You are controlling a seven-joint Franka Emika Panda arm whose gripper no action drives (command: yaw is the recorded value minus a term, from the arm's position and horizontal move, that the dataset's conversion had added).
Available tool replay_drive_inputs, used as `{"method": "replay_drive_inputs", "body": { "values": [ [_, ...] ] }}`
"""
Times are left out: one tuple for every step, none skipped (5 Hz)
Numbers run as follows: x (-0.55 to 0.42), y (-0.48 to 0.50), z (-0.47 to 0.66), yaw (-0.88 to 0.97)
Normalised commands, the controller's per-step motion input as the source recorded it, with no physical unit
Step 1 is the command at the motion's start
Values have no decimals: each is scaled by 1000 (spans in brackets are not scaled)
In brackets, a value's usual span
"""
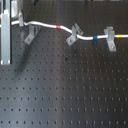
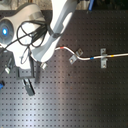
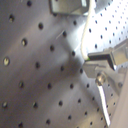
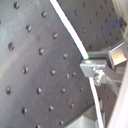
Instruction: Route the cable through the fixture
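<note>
The white cable [image 1: 47, 24] runs across the black perforated board, with a red band [image 1: 60, 26], a blue band and a yellow band. It lies in the middle fixture [image 1: 74, 35] and the right fixture [image 1: 110, 38]. At the left fixture [image 1: 31, 34] it passes just over the forked top. In both wrist views my gripper [image 3: 95, 62] [image 4: 92, 66] is shut on the cable [image 4: 70, 30], just above the board. A grey fixture [image 3: 70, 5] shows close ahead in the first wrist view. In the second exterior view the arm [image 2: 35, 35] hides the left fixture.
A tall grey bar [image 1: 5, 35] stands at the first exterior view's left edge, beside the left fixture. The board [image 1: 65, 95] is covered with rows of small holes. In the second exterior view, black hoses loop on the arm.
</note>
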Motion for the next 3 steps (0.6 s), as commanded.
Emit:
{"method": "replay_drive_inputs", "body": {
  "values": [
    [100, 223, 91, 0],
    [41, -394, 4, -49],
    [-60, -264, -39, 191]
  ]
}}
